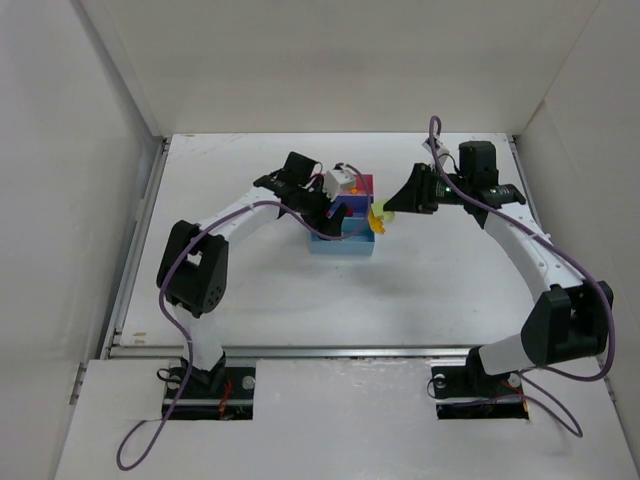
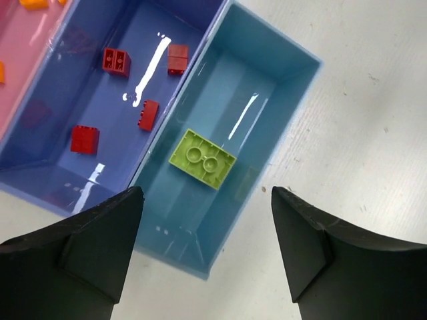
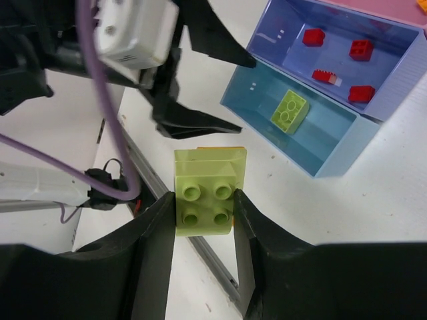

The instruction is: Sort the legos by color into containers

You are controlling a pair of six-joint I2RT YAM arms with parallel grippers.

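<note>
The tray has a pink bin, a dark blue bin and a light blue bin. Several red legos lie in the dark blue bin. One lime lego lies in the light blue bin, and orange legos lie in the pink bin. My left gripper is open and empty above the light blue bin's near end. My right gripper is shut on a lime lego, with an orange edge behind it. It holds this above the table, right of the tray.
In the top view the left gripper and the right gripper are close together over and beside the tray. White walls enclose the table on three sides. A metal rail runs along the near edge.
</note>
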